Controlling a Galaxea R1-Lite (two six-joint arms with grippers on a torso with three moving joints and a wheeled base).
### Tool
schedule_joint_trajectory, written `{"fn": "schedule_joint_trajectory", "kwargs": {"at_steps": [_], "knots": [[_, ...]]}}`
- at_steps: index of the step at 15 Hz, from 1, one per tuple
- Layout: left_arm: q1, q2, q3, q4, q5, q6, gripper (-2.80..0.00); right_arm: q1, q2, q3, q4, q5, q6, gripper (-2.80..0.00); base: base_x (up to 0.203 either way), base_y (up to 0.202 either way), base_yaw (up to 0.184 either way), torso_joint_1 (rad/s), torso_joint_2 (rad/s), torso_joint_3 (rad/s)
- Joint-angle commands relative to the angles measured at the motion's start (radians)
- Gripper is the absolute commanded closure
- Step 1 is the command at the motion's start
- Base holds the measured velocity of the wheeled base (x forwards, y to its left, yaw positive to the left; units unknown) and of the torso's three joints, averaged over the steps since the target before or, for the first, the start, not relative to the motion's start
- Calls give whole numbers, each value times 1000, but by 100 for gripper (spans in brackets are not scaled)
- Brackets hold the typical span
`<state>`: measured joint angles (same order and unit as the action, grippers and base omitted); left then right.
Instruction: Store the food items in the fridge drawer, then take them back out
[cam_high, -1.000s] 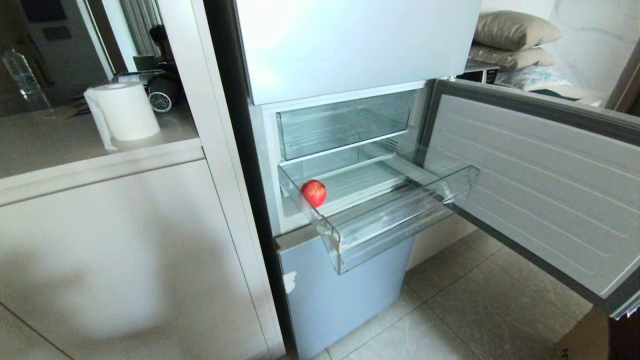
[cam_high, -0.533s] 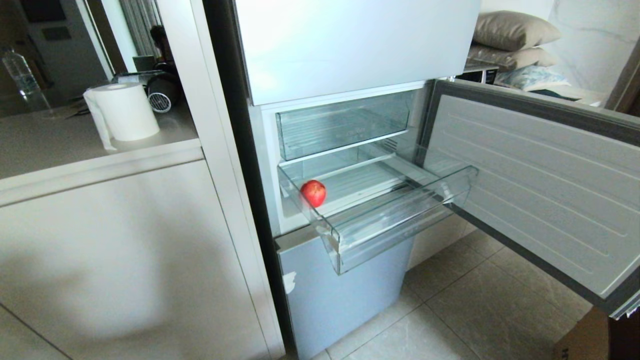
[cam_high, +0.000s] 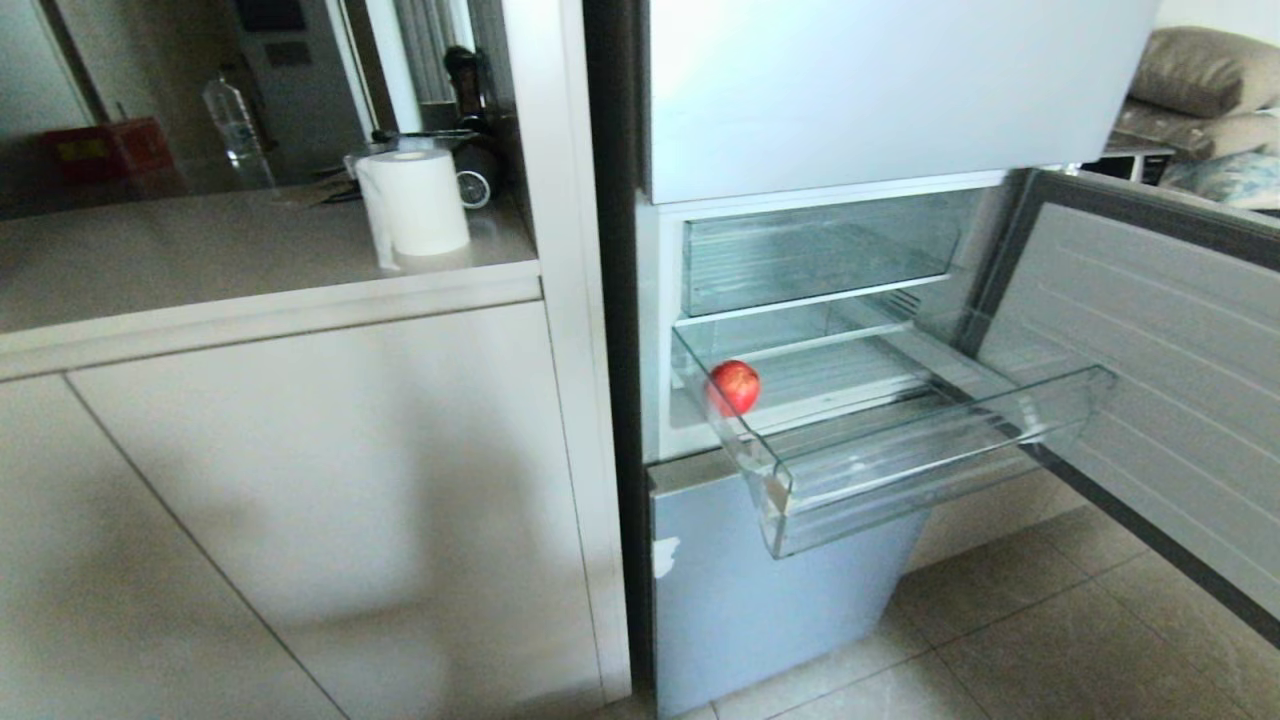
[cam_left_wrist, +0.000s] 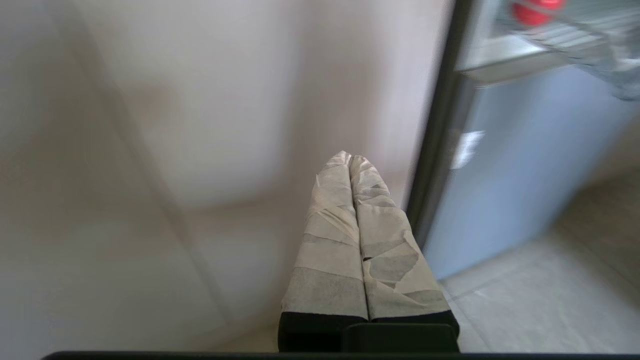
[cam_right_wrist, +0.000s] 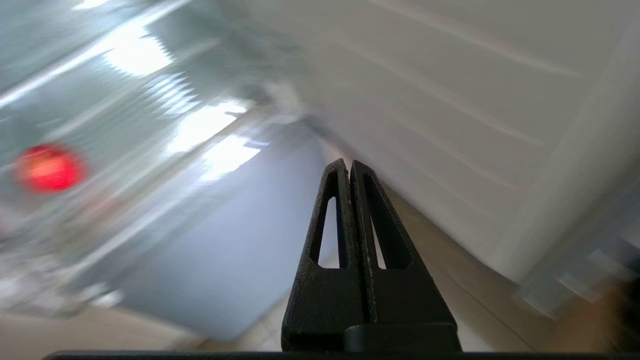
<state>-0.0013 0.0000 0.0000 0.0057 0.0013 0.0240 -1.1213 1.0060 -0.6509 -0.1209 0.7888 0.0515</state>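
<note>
Now, step: the red fruit lies in the fridge drawer, and the drawer is pulled out. I think the storing part is done for this one fruit, and the taking-out part comes next.
Where the fruit is: in the head view it sits at the left end of the drawer, right by the left wall, on the ribbed floor.
Drawer shape: long from side to side, with its long front lip running from about 8 o'clock to 2 o'clock in the head view.
Bin above: the clear bin sits over the back part of the drawer. The fruit is out in front of it, so I think it can be reached from above.
Right pincer: closed tight, holding nothing. In its own view the fruit shows as a red blur at about 9 o'clock from the tips, well apart from them.
Left pincer: closed too, with taped fingers, holding nothing. In its own view the fruit is far off at about 1 o'clock, past the dark edge of the fridge.
Which arm is nearer: I guess the right one, since it points at the fridge and the left one faces the cupboard front.
Next move needs: the pincer must open first, then come over the left end of the drawer.
Not seen: neither arm shows in the head view.
</note>
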Motion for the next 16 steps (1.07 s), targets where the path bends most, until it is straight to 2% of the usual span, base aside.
{"fn": "schedule_joint_trajectory", "kwargs": {"at_steps": [1,10,14,16], "knots": [[0,2,0,0,0,1,0,4,11,-6,0,14,1,0,-3,-7,173,-3,-2,6],[0,2,0,0,0,1,0,125,69,-8,-6,15,-3,0,0,-8,172,2,2,2],[0,2,0,0,0,1,0,312,175,-49,-3,-11,-5,0,-1,-3,42,2,2,2],[0,2,0,0,0,-1,0,454,284,-97,0,-134,-5,0,0,0,0,0,0,0]]}}
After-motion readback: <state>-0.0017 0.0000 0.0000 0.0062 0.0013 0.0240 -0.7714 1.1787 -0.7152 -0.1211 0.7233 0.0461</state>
